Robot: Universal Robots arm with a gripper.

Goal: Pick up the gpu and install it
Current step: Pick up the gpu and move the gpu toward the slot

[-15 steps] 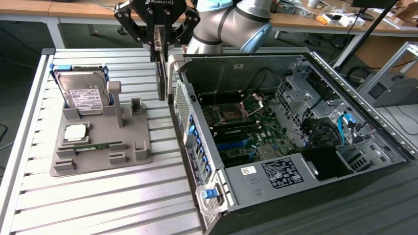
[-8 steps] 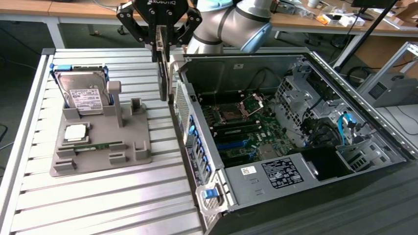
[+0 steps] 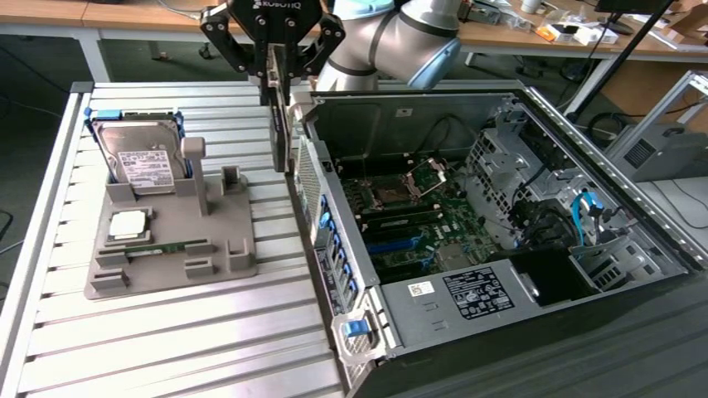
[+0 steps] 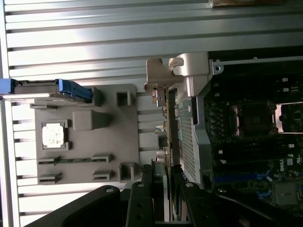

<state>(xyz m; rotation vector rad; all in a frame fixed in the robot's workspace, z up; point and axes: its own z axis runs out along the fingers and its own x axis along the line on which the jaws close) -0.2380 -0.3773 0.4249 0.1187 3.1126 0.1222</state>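
End effector (image 3: 277, 73) pinches gpu (image 3: 280, 133), which hangs upright below it beside computer case (image 3: 619, 178).

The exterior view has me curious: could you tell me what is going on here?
The gripper is shut on the gpu, holding it edge-on in the air beside the wall of the open computer case. The card is not yet seated on the motherboard. A hard drive stands in the grey parts holder.

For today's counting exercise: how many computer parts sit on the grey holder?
3: hard drive upright at the far end, processor chip in the middle, memory stick beside it.
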